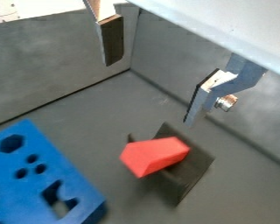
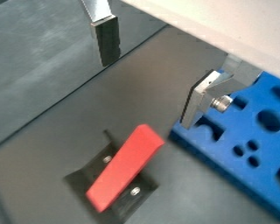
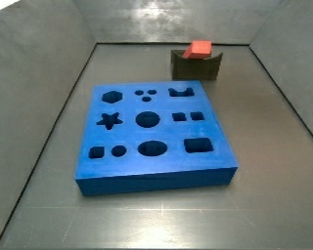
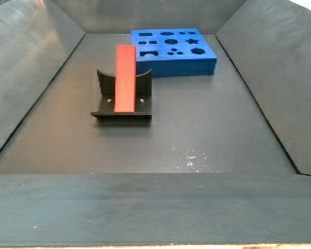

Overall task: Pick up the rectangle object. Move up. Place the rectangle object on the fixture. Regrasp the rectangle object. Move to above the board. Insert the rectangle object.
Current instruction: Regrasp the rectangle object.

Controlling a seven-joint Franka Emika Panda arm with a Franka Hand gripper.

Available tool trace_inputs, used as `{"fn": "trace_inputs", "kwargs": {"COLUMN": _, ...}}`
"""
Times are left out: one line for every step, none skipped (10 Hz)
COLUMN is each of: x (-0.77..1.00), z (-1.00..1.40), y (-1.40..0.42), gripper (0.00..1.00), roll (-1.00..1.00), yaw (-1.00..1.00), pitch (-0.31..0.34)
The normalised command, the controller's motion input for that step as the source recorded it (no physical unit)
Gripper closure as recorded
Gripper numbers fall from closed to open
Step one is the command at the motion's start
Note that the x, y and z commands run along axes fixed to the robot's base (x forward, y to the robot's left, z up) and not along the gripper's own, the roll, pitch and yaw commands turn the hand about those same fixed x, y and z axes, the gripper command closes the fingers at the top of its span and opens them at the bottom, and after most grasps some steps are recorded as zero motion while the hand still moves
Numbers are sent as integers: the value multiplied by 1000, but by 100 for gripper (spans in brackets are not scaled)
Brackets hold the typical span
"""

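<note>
Red bar (image 4: 125,74) rests on the fixture (image 4: 120,105), the pincer open.

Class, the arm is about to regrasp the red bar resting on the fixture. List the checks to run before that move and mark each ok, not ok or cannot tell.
1. Bar rests on the fixture: ok.
2. Gripper is above the bar, jaws open and empty: ok.
3. Fingers are clear of the bar in both wrist views: ok.
4. Bar is seated squarely in the notch: cannot tell.
5. Board lies flat, cutouts uncovered: ok.
6. Floor around the fixture is free of loose pieces: ok.
</note>
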Motion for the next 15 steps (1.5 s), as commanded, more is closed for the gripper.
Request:
{"fn": "trace_inputs", "kwargs": {"x": 4, "z": 6, "y": -23, "gripper": 0, "roll": 1000, "yaw": 21, "pitch": 9}}
{"fn": "trace_inputs", "kwargs": {"x": 17, "z": 6, "y": -27, "gripper": 0, "roll": 1000, "yaw": 23, "pitch": 19}}
{"fn": "trace_inputs", "kwargs": {"x": 31, "z": 2, "y": -26, "gripper": 0, "roll": 1000, "yaw": 26, "pitch": 28}}
{"fn": "trace_inputs", "kwargs": {"x": 38, "z": 2, "y": -30, "gripper": 0, "roll": 1000, "yaw": 29, "pitch": 40}}
{"fn": "trace_inputs", "kwargs": {"x": 52, "z": 9, "y": -35, "gripper": 0, "roll": 1000, "yaw": 35, "pitch": 59}}
{"fn": "trace_inputs", "kwargs": {"x": 62, "z": 8, "y": -37, "gripper": 0, "roll": 1000, "yaw": 40, "pitch": 71}}
{"fn": "trace_inputs", "kwargs": {"x": 78, "z": 0, "y": -41, "gripper": 0, "roll": 1000, "yaw": 53, "pitch": 102}}
{"fn": "trace_inputs", "kwargs": {"x": 85, "z": -3, "y": -44, "gripper": 0, "roll": 1000, "yaw": 68, "pitch": 129}}
{"fn": "trace_inputs", "kwargs": {"x": 90, "z": -5, "y": -47, "gripper": 0, "roll": 1000, "yaw": 103, "pitch": 169}}
{"fn": "trace_inputs", "kwargs": {"x": 95, "z": -2, "y": -50, "gripper": 0, "roll": 870, "yaw": 127, "pitch": 177}}
{"fn": "trace_inputs", "kwargs": {"x": 97, "z": -7, "y": -54, "gripper": 0, "roll": 676, "yaw": 149, "pitch": 166}}
{"fn": "trace_inputs", "kwargs": {"x": 96, "z": -7, "y": -54, "gripper": 0, "roll": 478, "yaw": 168, "pitch": 147}}
{"fn": "trace_inputs", "kwargs": {"x": 89, "z": 4, "y": -37, "gripper": 0, "roll": 279, "yaw": 186, "pitch": 113}}
{"fn": "trace_inputs", "kwargs": {"x": 78, "z": 4, "y": -37, "gripper": 0, "roll": 208, "yaw": 194, "pitch": 76}}
{"fn": "trace_inputs", "kwargs": {"x": 25, "z": -1000, "y": 43, "gripper": 0, "roll": 243, "yaw": 295, "pitch": 20}}
